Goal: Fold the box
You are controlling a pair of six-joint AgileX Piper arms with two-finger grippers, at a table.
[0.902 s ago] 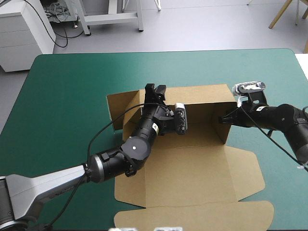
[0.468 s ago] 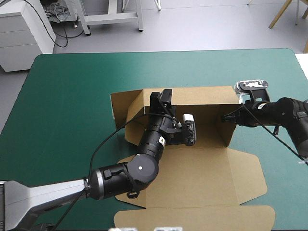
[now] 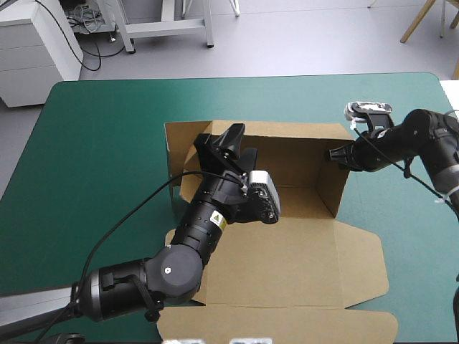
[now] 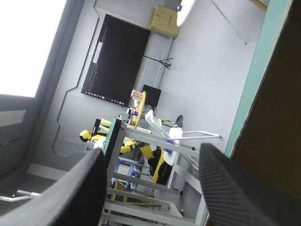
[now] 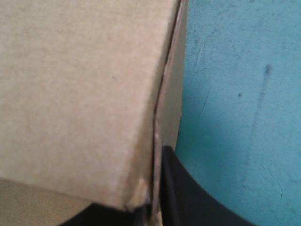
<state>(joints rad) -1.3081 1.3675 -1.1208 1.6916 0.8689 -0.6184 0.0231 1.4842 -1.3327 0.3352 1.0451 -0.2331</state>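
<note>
Runs plain brown across the whole box point(image 3: 301, 251), no print anywhere; turns paler in a thin line along the cut edge point(image 5: 157, 117). Teal-green over the cover point(image 3: 93, 143), darker at the left and paler at the right, broken close by the right gripper point(image 3: 337, 154) only by a dark speck point(image 5: 267, 69) and faint pale scratches. Black on that gripper. Black also on the left gripper point(image 3: 221, 137), with fine ribbing over its fingers point(image 4: 225, 188). Black along the left arm point(image 3: 193, 244), bearing a white dot point(image 3: 166, 270) and a small yellow label point(image 3: 215, 221).
</note>
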